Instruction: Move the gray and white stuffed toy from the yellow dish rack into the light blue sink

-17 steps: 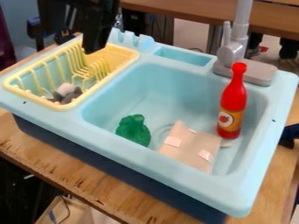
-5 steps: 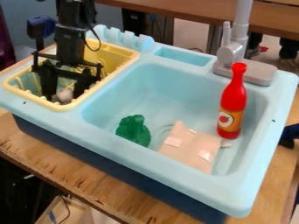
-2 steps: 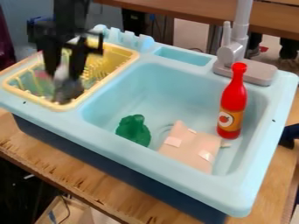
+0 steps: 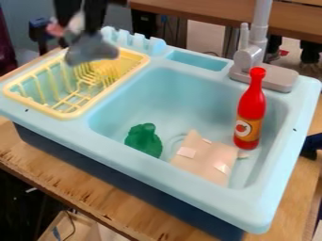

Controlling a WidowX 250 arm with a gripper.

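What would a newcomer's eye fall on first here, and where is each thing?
The bright red bottle stands out first, on the right side of the pale blue sink's basin. Next comes the black gripper at the upper left, holding a grey object over the yellow dish rack.

Black jaws hold a gray toy [image 4: 92,50] above the yellow rack [image 4: 69,115].

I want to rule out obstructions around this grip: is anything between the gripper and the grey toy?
Nothing visible: the gripper has the grey toy directly between its fingers, held above the yellow dish rack.
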